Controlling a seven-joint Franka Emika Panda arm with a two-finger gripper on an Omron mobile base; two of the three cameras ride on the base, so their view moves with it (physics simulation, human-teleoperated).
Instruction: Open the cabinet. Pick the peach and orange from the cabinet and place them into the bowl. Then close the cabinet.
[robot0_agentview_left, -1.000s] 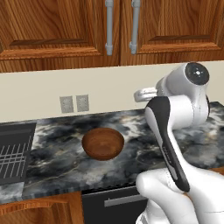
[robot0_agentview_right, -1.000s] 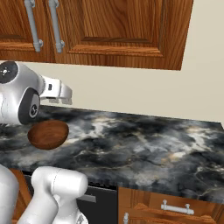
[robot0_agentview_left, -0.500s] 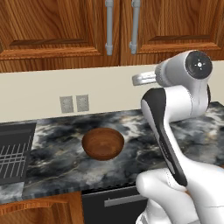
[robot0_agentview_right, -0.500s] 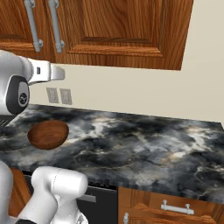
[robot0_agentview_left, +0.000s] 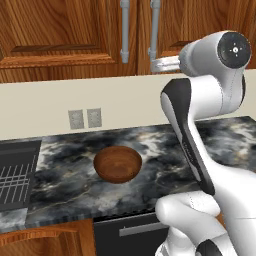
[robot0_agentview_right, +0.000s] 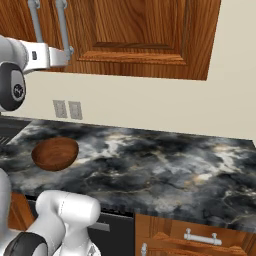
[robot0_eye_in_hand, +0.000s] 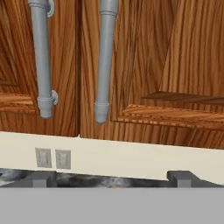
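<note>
Gripper (robot0_eye_in_hand: 109, 178) open, nothing held, raised to the lower edge of the cabinet (robot0_agentview_left: 60, 35), facing the two grey bar handles (robot0_eye_in_hand: 104, 61). Both doors shut. Wooden bowl (robot0_agentview_left: 118, 164) sits empty on the marble counter (robot0_agentview_right: 165, 165) below, left of the arm, near the wall outlets (robot0_agentview_left: 85, 118).

arm (robot0_agentview_left: 192, 135): raised, elbow bent | gripper (robot0_eye_in_hand: 111, 177): level (jaws wide apart, holding nothing)

The round dark-brown wooden bowl (robot0_agentview_left: 118, 164) sits on the marbled black counter (robot0_agentview_left: 70, 172). The large reddish-brown wooden cabinet (robot0_agentview_left: 65, 35) hangs above, two wall sockets (robot0_agentview_left: 84, 118) between them.
</note>
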